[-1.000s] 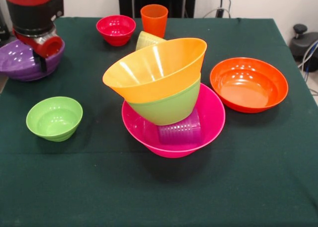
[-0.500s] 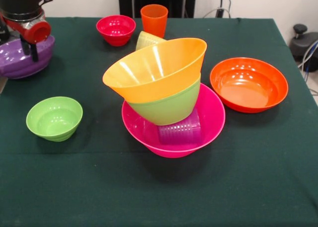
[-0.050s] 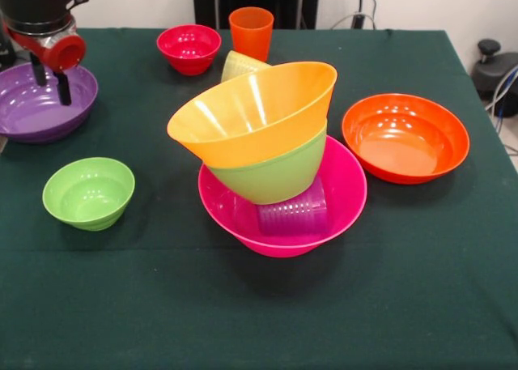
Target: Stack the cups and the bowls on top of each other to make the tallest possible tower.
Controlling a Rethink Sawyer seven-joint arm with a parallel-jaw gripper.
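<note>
The purple bowl (image 3: 40,103) sits upright at the table's (image 3: 243,321) edge, well apart from the leaning tower (image 3: 267,167) of pink bowl (image 3: 344,196), purple cup (image 3: 293,212), green bowl (image 3: 275,176) and yellow-orange bowl (image 3: 251,115). It looks light, stiff and glossy, so probably slippery; the thin rim is the sensible place to pinch. The gripper (image 3: 50,82) hangs over its inside, jaws apart, one fingertip (image 3: 63,91) seemingly near the wall, though contact is hard to judge from here.
</note>
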